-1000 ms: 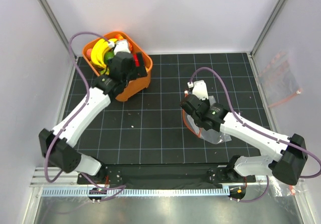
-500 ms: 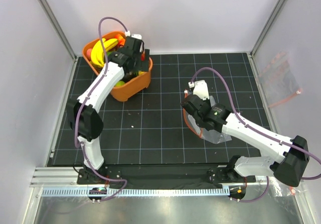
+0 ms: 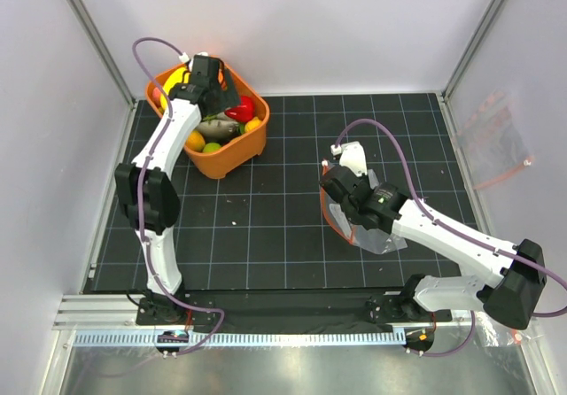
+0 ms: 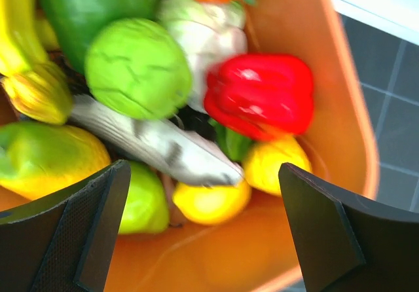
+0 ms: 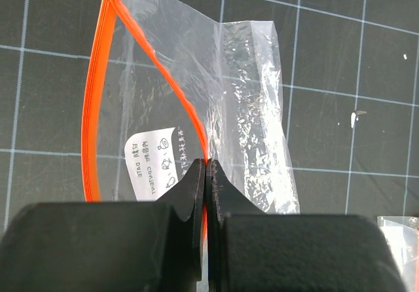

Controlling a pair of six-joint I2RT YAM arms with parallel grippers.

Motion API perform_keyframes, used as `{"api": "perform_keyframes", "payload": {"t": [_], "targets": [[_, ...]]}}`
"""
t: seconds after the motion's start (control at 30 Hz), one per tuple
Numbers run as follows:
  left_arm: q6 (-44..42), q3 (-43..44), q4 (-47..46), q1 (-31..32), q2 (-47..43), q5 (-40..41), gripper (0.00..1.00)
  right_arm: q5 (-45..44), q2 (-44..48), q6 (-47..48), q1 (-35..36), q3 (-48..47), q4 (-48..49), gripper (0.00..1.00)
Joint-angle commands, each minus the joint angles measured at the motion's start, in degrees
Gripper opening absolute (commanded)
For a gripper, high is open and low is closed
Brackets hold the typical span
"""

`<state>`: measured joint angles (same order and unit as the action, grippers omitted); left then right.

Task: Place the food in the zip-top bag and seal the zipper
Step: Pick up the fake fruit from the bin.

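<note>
Glossy food (image 4: 258,95) heaped, zip-top bag (image 5: 252,95) unsealed

Left gripper (image 3: 213,81) hangs over the tub (image 3: 232,158) of food (image 3: 241,112) at ten o'clock; right gripper (image 3: 347,218) on the bag (image 3: 387,240) at four.

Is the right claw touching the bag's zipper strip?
Touching. The right wrist view shows the right claw pinched shut on one lip of the zipper, which disappears between its closed jaws.

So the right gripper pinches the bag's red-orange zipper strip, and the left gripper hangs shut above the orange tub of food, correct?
Not quite: the left gripper is open, not shut; the left wrist view shows its fingers wide apart above the orange tub. The right gripper does pinch the zipper.
</note>
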<state>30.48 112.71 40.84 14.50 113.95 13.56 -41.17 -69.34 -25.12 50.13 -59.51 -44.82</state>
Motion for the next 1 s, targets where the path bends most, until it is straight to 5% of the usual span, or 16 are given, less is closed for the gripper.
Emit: {"api": "perform_keyframes", "payload": {"t": [0.0,0.33,0.5,0.7,0.83,0.97], "targets": [[1.54,3.13,-3.22,-1.49,1.36,-0.56,1.00,0.91,1.14,0.95,-0.12,-0.17,1.84,0.01],[-2.53,21.48,7.14,-5.19,15.59,-1.43,1.00,3.20,0.00,1.75,-0.12,-0.44,2.72,0.01],[-2.09,20.28,6.98,-5.71,17.80,0.94,0.99,3.37,-0.88,2.01,-0.12,-0.87,3.16,0.01],[-1.83,17.47,7.15,-5.89,17.45,1.03,0.78,3.55,-1.58,2.19,-0.03,-1.14,3.60,0.01],[-1.21,12.83,4.26,-5.89,13.41,-0.02,0.53,3.02,-1.59,1.92,-0.12,-1.23,2.98,0.01],[-0.86,7.45,0.82,-5.89,5.69,-1.52,0.50,2.76,-0.89,1.66,-0.12,-1.23,2.81,0.01]]}}
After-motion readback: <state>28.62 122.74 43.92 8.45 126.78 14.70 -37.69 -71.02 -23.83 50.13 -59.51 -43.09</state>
